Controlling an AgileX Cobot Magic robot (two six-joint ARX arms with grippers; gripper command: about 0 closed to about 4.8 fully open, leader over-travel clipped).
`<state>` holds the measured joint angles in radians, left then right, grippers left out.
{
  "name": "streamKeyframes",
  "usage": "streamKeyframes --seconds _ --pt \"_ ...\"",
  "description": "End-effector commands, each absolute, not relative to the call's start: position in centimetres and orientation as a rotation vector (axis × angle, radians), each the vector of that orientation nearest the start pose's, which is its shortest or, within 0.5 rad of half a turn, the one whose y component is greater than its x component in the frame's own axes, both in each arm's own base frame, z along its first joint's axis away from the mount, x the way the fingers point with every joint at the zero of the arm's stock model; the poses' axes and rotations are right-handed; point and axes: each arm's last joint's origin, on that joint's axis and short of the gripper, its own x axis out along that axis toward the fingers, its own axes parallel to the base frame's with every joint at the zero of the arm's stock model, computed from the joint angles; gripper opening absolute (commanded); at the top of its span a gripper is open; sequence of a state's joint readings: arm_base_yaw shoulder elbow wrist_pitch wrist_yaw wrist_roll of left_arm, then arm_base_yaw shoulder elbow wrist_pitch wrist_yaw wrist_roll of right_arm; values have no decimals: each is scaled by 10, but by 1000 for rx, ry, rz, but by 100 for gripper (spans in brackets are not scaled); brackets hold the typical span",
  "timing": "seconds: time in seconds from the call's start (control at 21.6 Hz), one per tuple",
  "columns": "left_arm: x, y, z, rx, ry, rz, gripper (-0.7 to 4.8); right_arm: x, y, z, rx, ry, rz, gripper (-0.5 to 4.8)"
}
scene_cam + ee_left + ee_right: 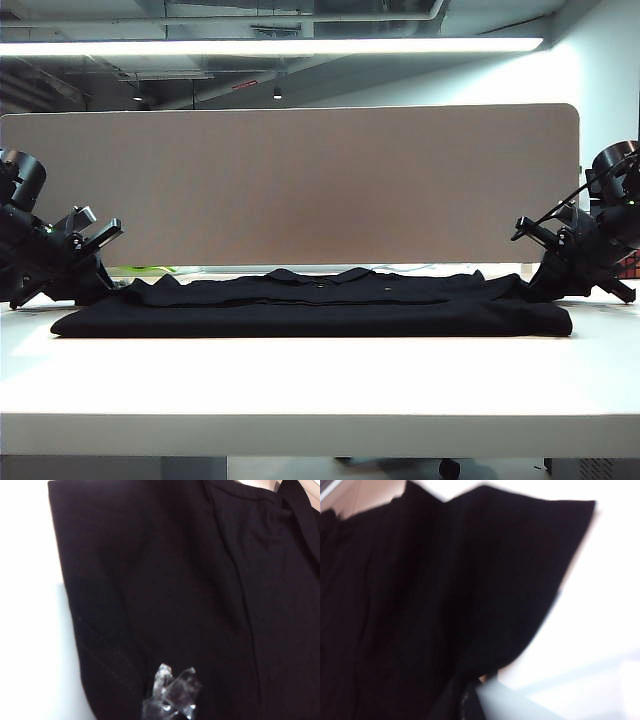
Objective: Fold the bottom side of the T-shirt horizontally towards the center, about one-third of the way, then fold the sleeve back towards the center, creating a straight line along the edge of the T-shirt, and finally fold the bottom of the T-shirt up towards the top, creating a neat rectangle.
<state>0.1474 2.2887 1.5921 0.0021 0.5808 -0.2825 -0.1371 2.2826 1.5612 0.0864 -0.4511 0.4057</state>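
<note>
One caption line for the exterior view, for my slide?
Both tools, left and right, shut at opposite ends of black shirt on white table.

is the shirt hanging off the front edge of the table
No, the shirt lies wholly on the white table, with a bare strip of tabletop between the cloth and the front edge.

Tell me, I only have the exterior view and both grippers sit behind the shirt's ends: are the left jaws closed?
Observer: Yes. The left gripper is shut, its clear fingertips pressed together on the T-shirt.
Operator: Which part?
Observer: Beside a stitched hem, near the white table.
Operator: And the right?
Observer: The right gripper is shut too. That view is blurred, but cloth bunches toward it, with a sleeve spread flat beyond.
</note>
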Motion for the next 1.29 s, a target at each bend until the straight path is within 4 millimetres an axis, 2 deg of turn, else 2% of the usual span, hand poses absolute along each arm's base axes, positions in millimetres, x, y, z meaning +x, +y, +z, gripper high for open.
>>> streamKeyframes --seconds 0.05,0.18,0.32,0.37,0.6,0.69,0.83,1.02,1.11,1.29 --pt "485 55 141 -495 709 -338 -6 485 -56 146 565 654 201 -5" --pt "484 55 160 -453 659 -345 -6 483 -56 165 549 623 211 -5" --pt "484 39 183 -399 598 -376 -6 482 -47 183 537 587 249 -5" --pt "485 29 189 -387 579 -401 -6 482 -40 187 533 583 277 -5" --pt "488 -23 196 -346 563 -508 -6 482 -7 191 520 597 375 -5" --pt "487 -54 200 -318 537 -564 -6 482 16 192 508 604 434 -5" --pt "485 -83 203 -294 521 -606 -6 481 47 193 487 611 497 -5" --pt "482 -106 199 -268 530 -594 -6 476 87 194 453 611 550 -5" --pt "481 -111 194 -257 560 -591 -6 474 104 194 434 604 557 -5" --pt "474 -108 169 -102 710 -538 -6 472 115 193 410 605 537 -5"
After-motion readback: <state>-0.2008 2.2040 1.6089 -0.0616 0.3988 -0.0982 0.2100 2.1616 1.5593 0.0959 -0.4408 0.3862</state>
